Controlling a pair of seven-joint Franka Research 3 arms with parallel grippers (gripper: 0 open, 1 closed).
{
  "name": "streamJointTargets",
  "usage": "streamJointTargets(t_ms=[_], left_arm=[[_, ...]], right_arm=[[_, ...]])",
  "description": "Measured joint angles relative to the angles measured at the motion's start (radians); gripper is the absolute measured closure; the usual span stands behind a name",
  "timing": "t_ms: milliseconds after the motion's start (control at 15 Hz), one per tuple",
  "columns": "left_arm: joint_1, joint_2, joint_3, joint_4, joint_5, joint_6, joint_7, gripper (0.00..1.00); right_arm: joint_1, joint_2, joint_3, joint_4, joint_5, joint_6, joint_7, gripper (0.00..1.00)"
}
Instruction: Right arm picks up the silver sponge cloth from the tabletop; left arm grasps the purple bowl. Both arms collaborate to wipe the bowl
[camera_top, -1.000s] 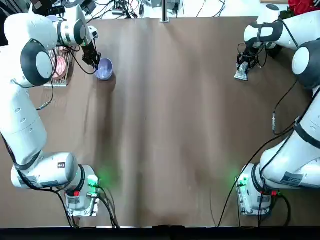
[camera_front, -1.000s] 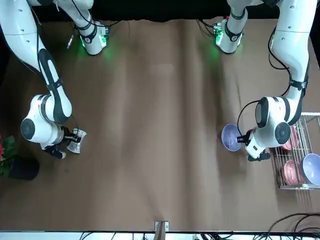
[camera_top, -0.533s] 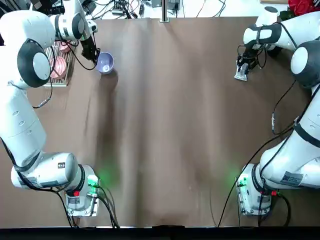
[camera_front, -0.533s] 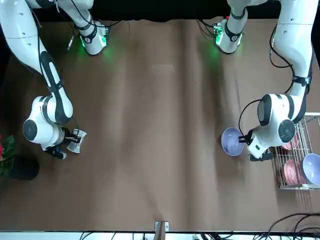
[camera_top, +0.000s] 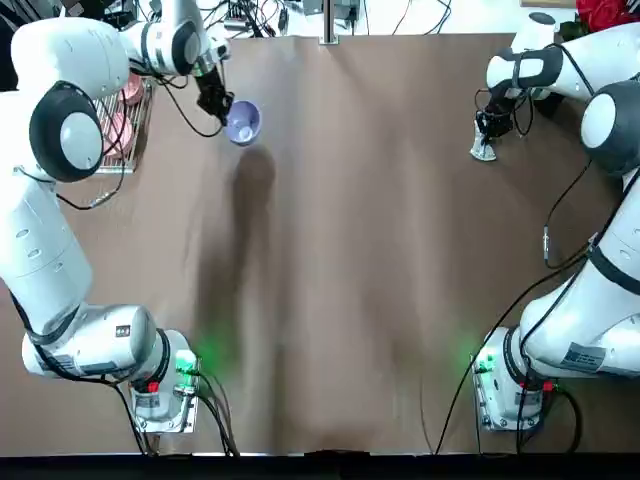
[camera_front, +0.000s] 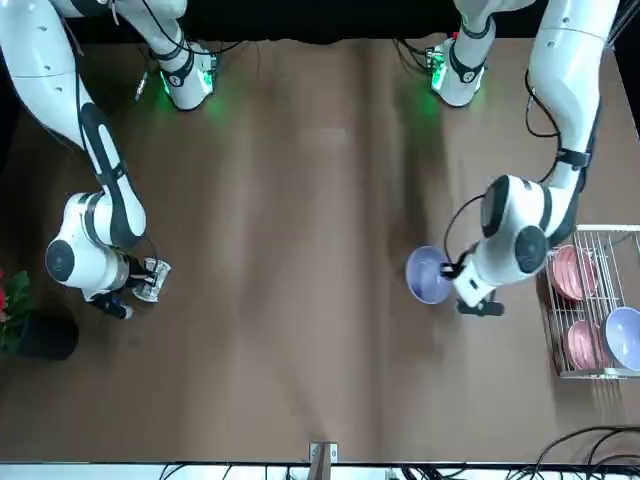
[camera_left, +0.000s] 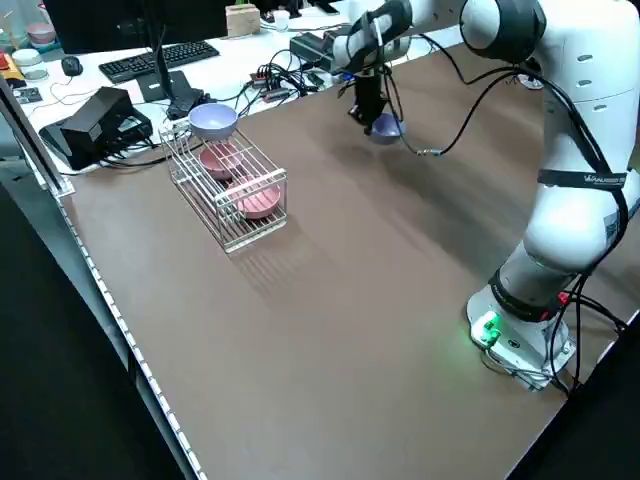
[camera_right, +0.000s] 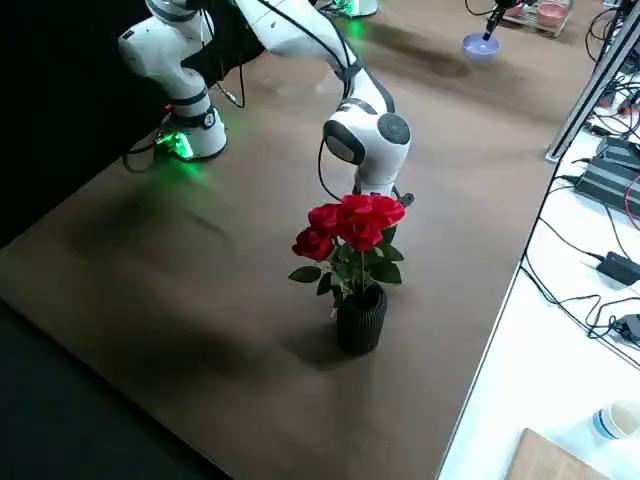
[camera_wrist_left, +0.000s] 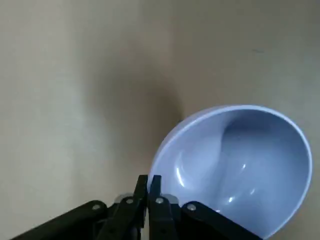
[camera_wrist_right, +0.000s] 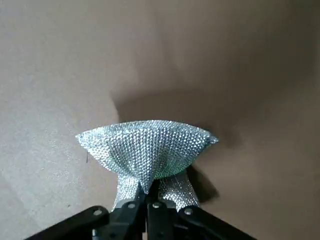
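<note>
My left claw (camera_wrist_left: 150, 184) pinches the bowl (camera_wrist_left: 235, 165) by its rim. In the top view the bowl is at the upper left, tipped and held up over the table (camera_top: 340, 280), with its shadow apart from it. My right claw (camera_wrist_right: 149, 189) squeezes the cloth (camera_wrist_right: 150, 147), which puffs out past the tips. In the top view that is at the upper right.

Between my two claws there is wide, bare table. The table's far edge runs along the top of the top view, near the bowl. The rack (camera_front: 592, 374) stands near my left claw, at the right side of the front view, with pink dishes (camera_front: 583, 345) and another bowl (camera_front: 624, 338) in it.

The front view's right edge cuts off part of the rack, and my left arm (camera_top: 55, 230) covers some of it in the top view. The flower pot (camera_right: 361, 320) is cut off at the front view's left edge. In the right side view its red flowers (camera_right: 352, 222) hide my right claw and the cloth. I cannot tell if the cloth touches the table.
</note>
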Motion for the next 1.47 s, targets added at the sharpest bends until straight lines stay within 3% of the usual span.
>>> streamJointTargets(t_ms=[267,400,600,867,1200,1467], left_arm=[[-0.019,0.007,-0.144,-0.006,0.000,-0.006,-0.144,0.95],[-0.061,0.017,-0.180,-0.006,0.000,-0.005,-0.216,0.95],[-0.147,0.037,-0.186,0.010,-0.005,0.009,-0.344,0.95],[-0.252,0.124,-0.186,0.114,-0.008,0.033,-0.519,0.95],[-0.304,0.215,-0.182,0.153,-0.008,0.104,-0.571,0.95],[-0.338,0.254,-0.173,0.162,-0.003,0.161,-0.591,0.95]], right_arm=[[0.003,0.000,0.001,0.001,0.000,-0.001,0.033,0.98],[0.010,0.000,0.003,0.005,0.000,-0.010,0.053,0.98],[0.028,0.000,0.009,0.044,0.003,-0.109,0.079,0.98],[0.041,-0.015,0.033,0.106,0.057,-0.208,0.094,0.98],[0.079,-0.043,0.055,0.237,0.154,-0.363,0.169,0.98],[0.153,-0.045,0.057,0.288,0.227,-0.389,0.265,0.98]])
